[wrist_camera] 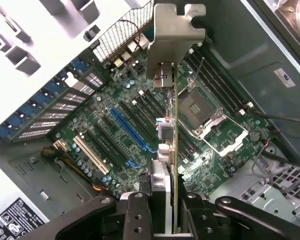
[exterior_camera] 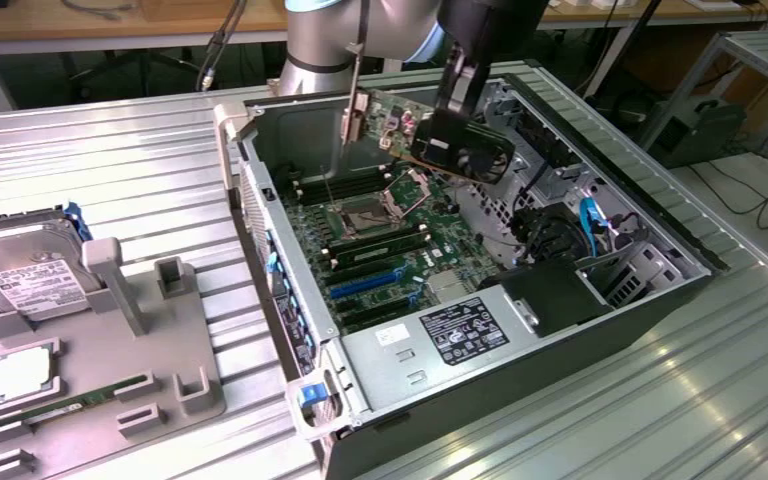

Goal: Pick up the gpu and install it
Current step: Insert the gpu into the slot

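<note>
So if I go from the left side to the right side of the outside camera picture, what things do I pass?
hard drive → grey post → gpu, held in the gripper → blue cable

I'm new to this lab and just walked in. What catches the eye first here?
The gripper holds the gpu in the air above the motherboard, inside the open computer case. At the exterior view's left, a hard drive with a white label lies by a grey fixture.
</note>
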Available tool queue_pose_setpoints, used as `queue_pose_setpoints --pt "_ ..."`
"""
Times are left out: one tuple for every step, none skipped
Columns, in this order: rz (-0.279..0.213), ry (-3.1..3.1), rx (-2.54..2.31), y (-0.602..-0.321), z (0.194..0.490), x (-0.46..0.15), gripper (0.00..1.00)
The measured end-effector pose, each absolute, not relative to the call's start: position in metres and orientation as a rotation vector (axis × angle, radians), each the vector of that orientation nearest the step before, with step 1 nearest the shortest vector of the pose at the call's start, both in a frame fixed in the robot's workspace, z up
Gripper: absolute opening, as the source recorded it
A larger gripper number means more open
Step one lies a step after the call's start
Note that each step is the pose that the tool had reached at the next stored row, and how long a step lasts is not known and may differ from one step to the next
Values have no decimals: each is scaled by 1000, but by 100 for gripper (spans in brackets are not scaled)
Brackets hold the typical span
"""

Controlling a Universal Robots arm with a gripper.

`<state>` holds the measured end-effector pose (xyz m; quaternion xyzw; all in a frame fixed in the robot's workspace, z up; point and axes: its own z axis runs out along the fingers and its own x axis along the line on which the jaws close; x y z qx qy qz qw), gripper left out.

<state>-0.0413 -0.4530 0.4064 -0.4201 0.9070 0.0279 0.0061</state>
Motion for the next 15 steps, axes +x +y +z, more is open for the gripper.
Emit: queue_pose_setpoints --pt "87 2830 -1333 -453 406 -41 28" --pt "88 2817 -1363 -453 406 -41 28" --pt "88 2808 -1382 -453 406 -41 28" --pt "88 2799 -1400 -453 406 -41 28" --pt "88 2792 -1414 -453 406 -41 28" --pt "88 2787 -1426 -453 406 -41 28" --pt "88 2783 -1434 -453 406 -41 28" --pt "88 2777 -1446 -453 406 -41 28" --pt "88 2769 -1462 -453 406 -41 28" --pt "89 2760 -1479 -453 406 -41 28" --pt "89 2750 -1498 -453 406 -41 28" --pt "89 2740 -1517 -453 406 -41 28" --pt "89 2730 -1536 -453 406 -41 28" --pt "89 2716 -1562 -453 405 -41 28" --pt "89 2700 -1590 -453 405 -41 28"
